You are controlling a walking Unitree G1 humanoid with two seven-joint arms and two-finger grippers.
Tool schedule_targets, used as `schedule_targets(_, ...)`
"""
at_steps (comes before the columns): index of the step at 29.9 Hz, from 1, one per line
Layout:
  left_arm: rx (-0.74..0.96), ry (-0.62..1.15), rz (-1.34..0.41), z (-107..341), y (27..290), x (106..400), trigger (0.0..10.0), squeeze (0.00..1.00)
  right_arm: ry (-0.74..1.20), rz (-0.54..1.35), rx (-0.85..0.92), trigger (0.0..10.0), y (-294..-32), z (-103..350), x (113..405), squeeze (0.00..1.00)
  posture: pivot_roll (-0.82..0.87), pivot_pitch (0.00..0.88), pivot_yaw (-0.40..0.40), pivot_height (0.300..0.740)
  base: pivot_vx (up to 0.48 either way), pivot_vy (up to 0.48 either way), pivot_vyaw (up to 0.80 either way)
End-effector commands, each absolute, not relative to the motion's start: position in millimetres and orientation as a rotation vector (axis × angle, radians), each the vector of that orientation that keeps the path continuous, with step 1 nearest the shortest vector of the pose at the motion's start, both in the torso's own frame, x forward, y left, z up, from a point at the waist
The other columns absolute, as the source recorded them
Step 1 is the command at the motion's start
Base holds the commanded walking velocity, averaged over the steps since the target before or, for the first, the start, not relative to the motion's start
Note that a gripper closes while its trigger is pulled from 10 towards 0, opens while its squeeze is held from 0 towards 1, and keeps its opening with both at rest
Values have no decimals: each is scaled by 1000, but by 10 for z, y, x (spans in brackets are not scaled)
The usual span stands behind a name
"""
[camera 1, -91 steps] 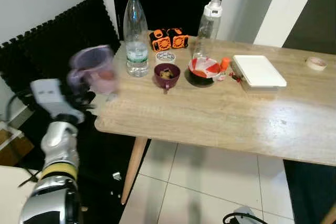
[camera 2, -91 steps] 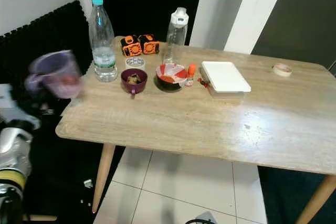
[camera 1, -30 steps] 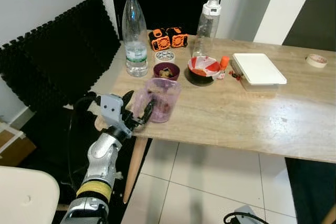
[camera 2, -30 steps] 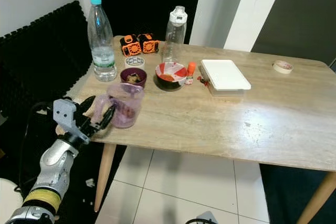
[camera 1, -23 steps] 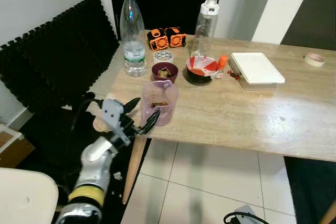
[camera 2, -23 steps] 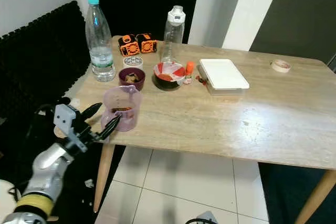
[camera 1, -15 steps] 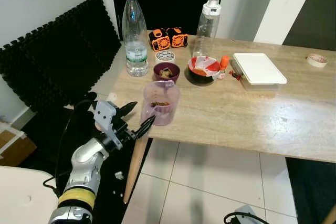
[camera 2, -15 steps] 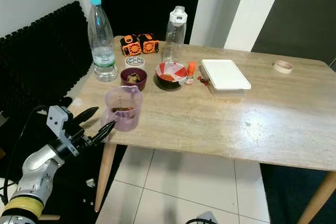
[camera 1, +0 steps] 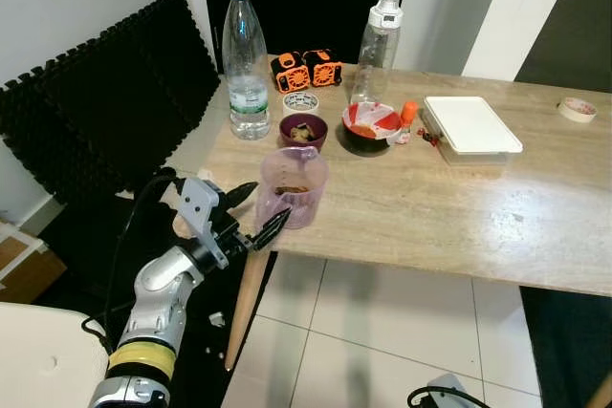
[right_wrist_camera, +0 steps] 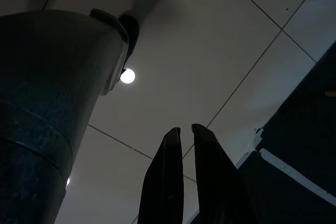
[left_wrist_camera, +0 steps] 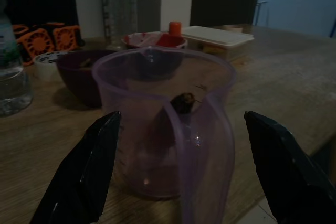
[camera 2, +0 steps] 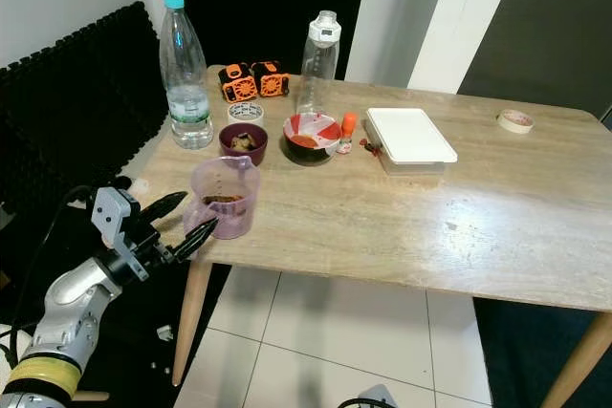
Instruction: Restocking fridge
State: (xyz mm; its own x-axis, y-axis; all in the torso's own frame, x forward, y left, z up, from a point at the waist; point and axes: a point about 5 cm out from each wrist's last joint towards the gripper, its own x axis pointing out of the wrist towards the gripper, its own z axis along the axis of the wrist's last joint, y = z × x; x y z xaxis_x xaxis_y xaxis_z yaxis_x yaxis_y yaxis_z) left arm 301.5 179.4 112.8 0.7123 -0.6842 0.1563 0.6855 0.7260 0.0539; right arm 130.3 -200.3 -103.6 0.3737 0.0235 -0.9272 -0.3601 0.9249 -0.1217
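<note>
A clear purple measuring jug [camera 1: 292, 188] with something dark inside stands upright on the wooden table [camera 1: 459, 217], near its front left corner. My left gripper [camera 1: 260, 205] is open just off that corner, with one black finger on each side of the jug's near wall and neither touching it. In the left wrist view the jug [left_wrist_camera: 163, 145] stands between the spread fingertips [left_wrist_camera: 107, 124]. My right gripper [right_wrist_camera: 181, 129] hangs shut over the tiled floor.
Behind the jug are a maroon bowl [camera 1: 303, 129], a water bottle [camera 1: 247, 54], a white-capped clear bottle [camera 1: 379, 45], a red-and-white bowl [camera 1: 371, 126], a white lidded box [camera 1: 471, 126] and two orange gadgets [camera 1: 308, 70]. Black foam panels [camera 1: 105, 102] line the left wall.
Earlier my left gripper held the jug tilted at the table's corner. The jug now stands on the table, let go, and the gripper has opened and just now moved a little towards it.
</note>
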Motion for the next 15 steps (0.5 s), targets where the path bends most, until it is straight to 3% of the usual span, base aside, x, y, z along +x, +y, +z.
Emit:
schedule_targets(1, -14, -170, -781, 1128, 1689, 3010, 10000, 0, 1174, 243, -330, 10000, -2024, -1037, 1292, 0, 100, 13, -62, 740, 0, 0, 0)
schedule_targets(15, 41, -134, -717, 1086, 1564, 3071, 10000, 0, 1174, 242, -332, 10000, -2027, -1039, 1283, 0, 100, 21, -60, 740, 0, 0, 0)
